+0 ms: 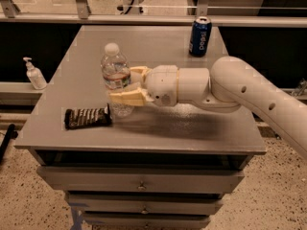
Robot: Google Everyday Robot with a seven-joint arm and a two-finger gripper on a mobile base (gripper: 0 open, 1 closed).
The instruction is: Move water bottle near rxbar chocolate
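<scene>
The water bottle, clear with a white cap and a red and white label band, stands upright on the grey table, left of centre. The rxbar chocolate, a dark wrapper with white lettering, lies flat just to the bottle's front left, close to its base. My gripper reaches in from the right at the bottle's mid-height. Its cream fingers sit on both sides of the bottle, opening away from it.
A blue Pepsi can stands at the table's back right. A small white pump-top bottle sits on a ledge left of the table. Drawers run below the table's front edge. My white arm crosses the right half of the table.
</scene>
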